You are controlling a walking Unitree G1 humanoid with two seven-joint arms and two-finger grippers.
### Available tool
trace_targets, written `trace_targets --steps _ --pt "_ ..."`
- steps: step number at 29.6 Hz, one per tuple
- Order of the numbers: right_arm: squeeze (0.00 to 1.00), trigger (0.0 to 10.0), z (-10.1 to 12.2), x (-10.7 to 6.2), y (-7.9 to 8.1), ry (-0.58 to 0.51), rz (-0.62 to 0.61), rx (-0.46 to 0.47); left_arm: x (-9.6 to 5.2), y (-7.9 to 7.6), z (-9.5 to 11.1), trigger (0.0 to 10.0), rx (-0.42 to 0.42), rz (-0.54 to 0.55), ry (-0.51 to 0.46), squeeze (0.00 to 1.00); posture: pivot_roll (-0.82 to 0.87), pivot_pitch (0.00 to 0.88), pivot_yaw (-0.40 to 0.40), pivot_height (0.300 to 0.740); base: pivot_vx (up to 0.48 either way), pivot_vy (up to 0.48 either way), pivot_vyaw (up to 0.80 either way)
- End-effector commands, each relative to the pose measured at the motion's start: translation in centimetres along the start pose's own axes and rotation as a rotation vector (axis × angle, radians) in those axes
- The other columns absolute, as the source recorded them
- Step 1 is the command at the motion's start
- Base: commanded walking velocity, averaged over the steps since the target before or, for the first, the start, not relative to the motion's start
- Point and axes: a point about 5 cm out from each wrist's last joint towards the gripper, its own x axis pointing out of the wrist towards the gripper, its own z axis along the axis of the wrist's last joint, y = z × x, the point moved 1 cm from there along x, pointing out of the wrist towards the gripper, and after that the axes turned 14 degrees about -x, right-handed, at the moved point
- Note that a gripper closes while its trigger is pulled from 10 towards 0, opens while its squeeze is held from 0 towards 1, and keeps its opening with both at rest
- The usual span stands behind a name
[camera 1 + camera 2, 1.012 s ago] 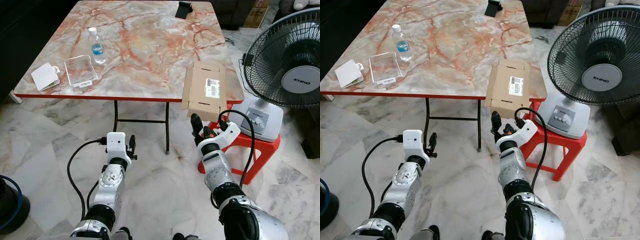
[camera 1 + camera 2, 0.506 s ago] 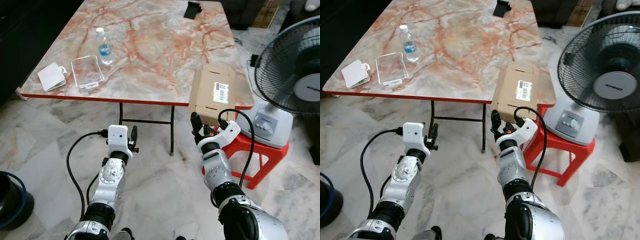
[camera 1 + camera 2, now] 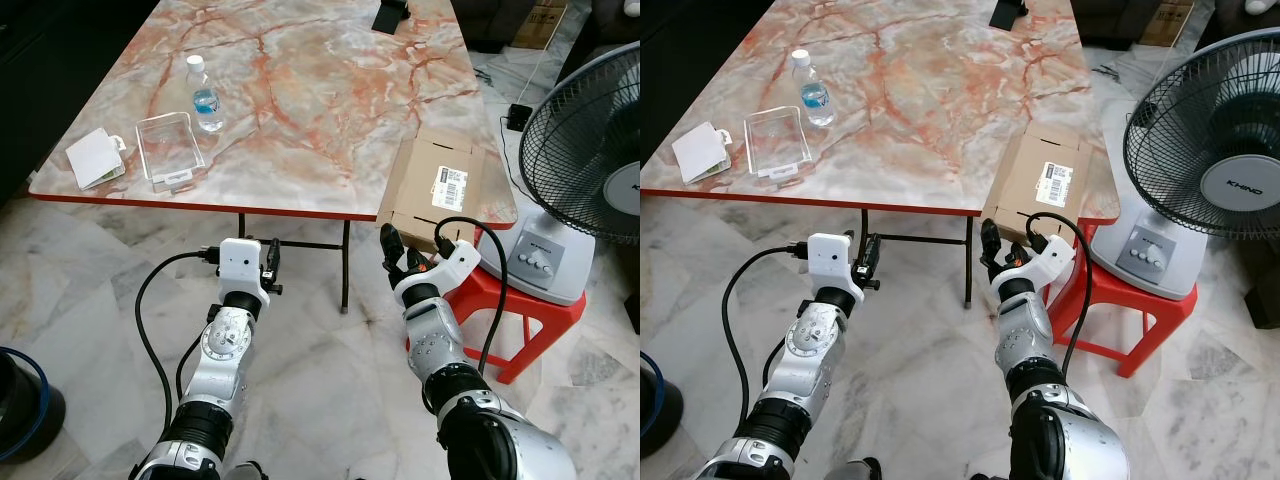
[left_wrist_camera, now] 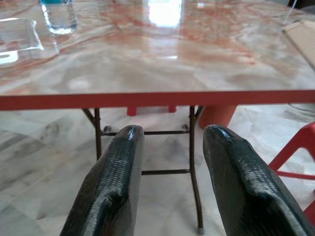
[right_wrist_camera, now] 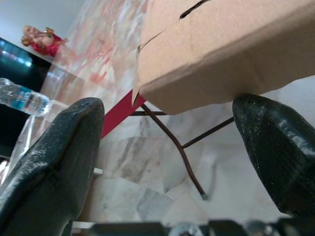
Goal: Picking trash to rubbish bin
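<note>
Right tool [image 3: 400, 258] raised just below the cardboard box [image 3: 437, 184] overhanging the bench [image 3: 300, 90] edge, fingers spread wide, empty. Left tool [image 4: 172, 172] held low before the bench's near edge, fingers apart, holding nothing.

Even daylight is filling the head views, which are staying sharp across the frame, while the far left beyond the marble table [image 3: 300, 90] is falling into deep shade and the floor [image 3: 90, 300] is giving back a soft sheen. In the left wrist view a broad white glare is spreading over the tabletop (strongest toward its far end), and the near black fingers [image 4: 110, 191] are blurring. The right wrist view is rendering its fingers [image 5: 54, 162] and the cardboard box [image 5: 221, 54] soft.
</note>
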Motion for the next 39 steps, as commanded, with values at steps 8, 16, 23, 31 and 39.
trace_targets --steps 8,16,23,31,39 --pt "0.00 10.0 0.1 -0.4 -1.3 -0.006 -0.084 -0.011 -0.2 -0.6 -0.2 10.0 -0.012 -0.019 0.017 0.00 0.12 0.176 -0.008 0.740 0.000 0.000 0.00" --pt "0.00 10.0 0.4 -0.3 -1.8 -0.004 -0.130 -0.004 -0.3 -0.7 -0.1 10.0 -0.014 -0.023 0.020 0.00 0.12 0.178 -0.008 0.740 0.000 0.000 0.00" --pt "0.00 10.0 0.3 -0.1 -1.6 0.006 -0.143 -0.006 -0.3 -0.6 0.1 10.0 -0.012 -0.021 0.017 0.00 0.13 0.187 -0.005 0.740 0.000 0.000 0.00" --pt "0.00 10.0 0.5 0.0 -1.6 0.002 -0.159 -0.004 -0.5 -0.5 0.3 10.0 -0.011 -0.017 0.013 0.00 0.14 0.197 -0.001 0.740 0.000 0.000 0.00" --pt "0.00 10.0 0.5 -0.1 -2.0 0.008 -0.170 -0.004 -0.7 -0.9 1.0 10.0 -0.011 -0.027 -0.004 0.00 0.15 0.220 0.012 0.740 0.000 0.000 0.00"
